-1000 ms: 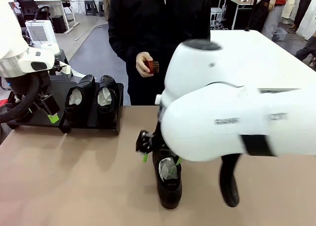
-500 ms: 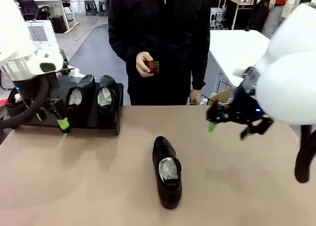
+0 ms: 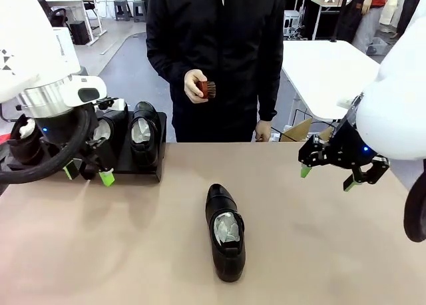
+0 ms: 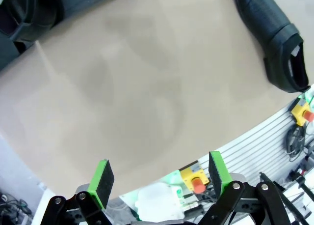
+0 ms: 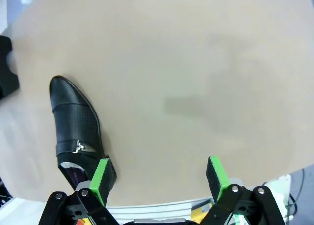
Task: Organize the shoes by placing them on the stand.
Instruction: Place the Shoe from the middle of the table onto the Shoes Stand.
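One black glossy shoe (image 3: pixel 225 230) with white paper in its opening lies alone mid-table, toe pointing at the person. At least three more shoes (image 3: pixel 144 133) stand side by side on the low black stand (image 3: pixel 137 166) at the back left. My left gripper (image 3: pixel 86 174) hangs open just in front of the stand, partly covering a shoe there. My right gripper (image 3: pixel 327 177) is open and empty above the table's right side, well clear of the lone shoe. The right wrist view has that shoe (image 5: pixel 76 129) left of the open gripper (image 5: pixel 159 178). The left wrist view shows a shoe (image 4: pixel 272 38) far from the open gripper (image 4: pixel 159 178).
A person in black stands at the far edge, one hand holding a small reddish-brown brush (image 3: pixel 205 89). Bare tan tabletop (image 3: pixel 133 238) lies around the lone shoe. A white table (image 3: pixel 326 65) stands behind on the right.
My right arm has lifted off the lone shoe and swung to the right, leaving the shoe on the table. My left gripper has shifted right along the stand's front.
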### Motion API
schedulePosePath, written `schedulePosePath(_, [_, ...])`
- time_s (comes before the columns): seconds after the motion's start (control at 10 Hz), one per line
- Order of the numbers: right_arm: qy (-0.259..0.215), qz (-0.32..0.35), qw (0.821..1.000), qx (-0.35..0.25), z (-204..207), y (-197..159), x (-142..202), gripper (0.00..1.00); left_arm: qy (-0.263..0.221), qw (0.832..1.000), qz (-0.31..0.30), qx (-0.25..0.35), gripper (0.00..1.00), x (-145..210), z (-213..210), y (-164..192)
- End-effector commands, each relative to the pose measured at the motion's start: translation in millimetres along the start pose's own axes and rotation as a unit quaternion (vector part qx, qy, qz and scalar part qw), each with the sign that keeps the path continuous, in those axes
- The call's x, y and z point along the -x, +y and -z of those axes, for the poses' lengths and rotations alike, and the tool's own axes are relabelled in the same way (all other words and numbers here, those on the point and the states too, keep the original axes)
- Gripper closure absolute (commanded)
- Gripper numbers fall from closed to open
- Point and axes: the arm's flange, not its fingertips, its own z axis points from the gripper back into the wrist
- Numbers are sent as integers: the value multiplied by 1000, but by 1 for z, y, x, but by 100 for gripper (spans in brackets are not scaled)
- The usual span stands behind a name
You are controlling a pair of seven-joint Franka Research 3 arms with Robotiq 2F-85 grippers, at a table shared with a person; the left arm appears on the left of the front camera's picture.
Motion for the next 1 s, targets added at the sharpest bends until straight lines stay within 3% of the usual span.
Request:
schedulePosePath(0.0, [2,-8,1000,-7,-3,4,3,0,-1,1000,-7,3,0,1,-1,-11])
schedulePosePath(0.3, [2,-8,1000,-7,-3,4,3,0,3,988,-150,27,0,-15,74,-116])
schedulePosePath(0.5, [2,-8,1000,-7,-3,4,3,0,4,970,-241,24,0,-15,104,-145])
schedulePosePath(0.6, [2,-8,1000,-7,-3,4,3,0,-20,961,-275,17,0,-20,111,-155])
schedulePosePath(0.8, [2,-8,1000,-7,-3,4,3,0,-54,955,-292,15,0,-24,108,-175])
schedulePosePath(0.9, [2,-8,1000,-7,-3,4,3,0,-61,963,-263,12,0,-25,110,-184])
